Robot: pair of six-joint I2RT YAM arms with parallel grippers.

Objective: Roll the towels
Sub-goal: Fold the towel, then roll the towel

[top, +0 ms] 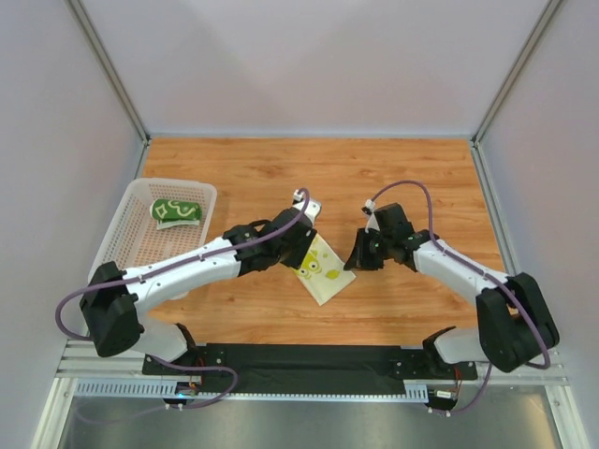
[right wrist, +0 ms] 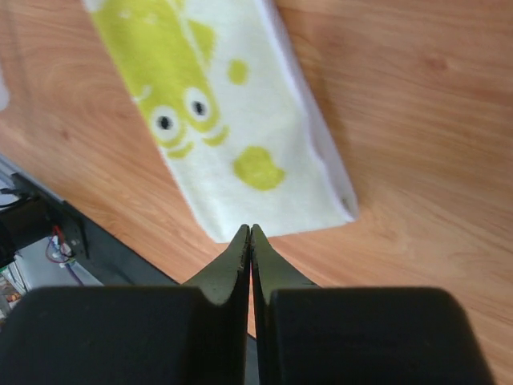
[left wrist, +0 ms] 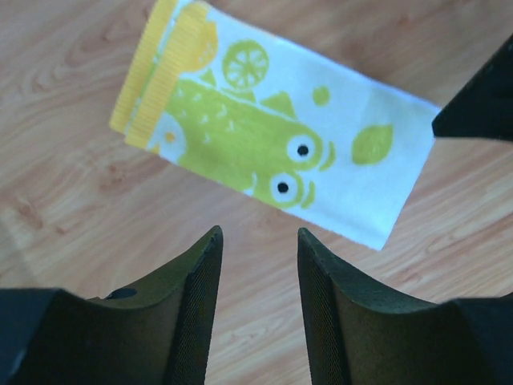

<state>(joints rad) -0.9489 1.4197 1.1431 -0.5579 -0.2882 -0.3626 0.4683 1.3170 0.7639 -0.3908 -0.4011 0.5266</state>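
we are finding parts of the scene hard to read: in the top view the left arm's wrist is covering the upper corner of the yellow and lime-green towel with white patches (top: 323, 266), and the left gripper (top: 301, 249) is hiding its own fingertips under its black body there. in the right wrist view the far end of this towel (right wrist: 216, 120) is running out of the top of the frame, and in the left wrist view a black angular shape (left wrist: 481, 96) is jutting in at the right edge, cut off, so we cannot tell what it is. the white perforated plastic basket (top: 120, 238) is sitting at the left side of the wooden table (top: 421, 178), and it is holding the dark green towel with white pattern (top: 176, 210), which is lying rolled up near its far end. the yellow towel (left wrist: 272, 136) is lying flat on the table between the two arms as a folded strip, its yellow striped end showing two layers. we are counting two towels, one basket and two arms. the left gripper (left wrist: 256, 237) is hanging over the towel with its jaws about halfway apart and nothing between them. the right gripper (right wrist: 250, 234) is pressing its fingers together on nothing, the tips pointing at the near short edge of the towel; we cannot tell whether they are touching it.
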